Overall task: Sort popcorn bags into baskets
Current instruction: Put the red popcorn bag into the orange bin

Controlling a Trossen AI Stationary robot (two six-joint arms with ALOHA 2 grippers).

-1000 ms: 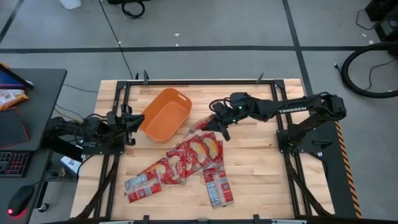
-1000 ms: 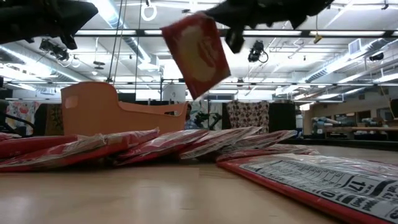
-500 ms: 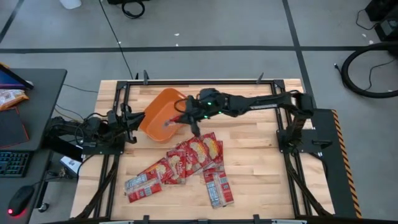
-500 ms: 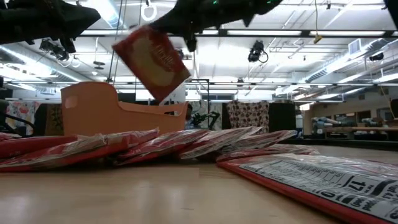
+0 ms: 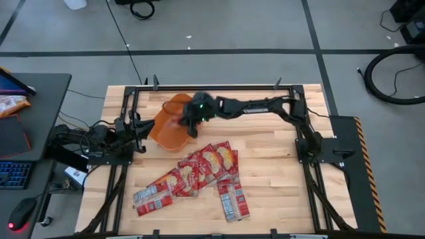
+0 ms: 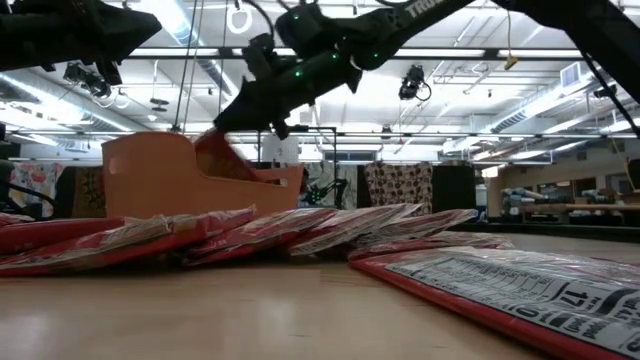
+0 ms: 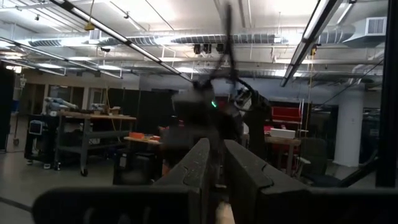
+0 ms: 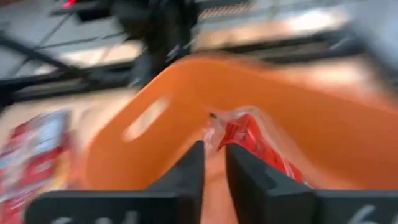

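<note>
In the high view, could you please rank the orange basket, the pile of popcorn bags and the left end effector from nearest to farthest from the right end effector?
1. Orange basket: directly beneath the right end effector.
2. Pile of popcorn bags: table centre.
3. Left end effector: beyond the basket's far side; close to the pile's distance.

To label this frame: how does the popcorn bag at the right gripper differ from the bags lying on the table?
The popcorn bag drops tilted into the orange basket, just released by the right gripper; the table bags lie flat, overlapping and untouched. All are red packets.
</note>
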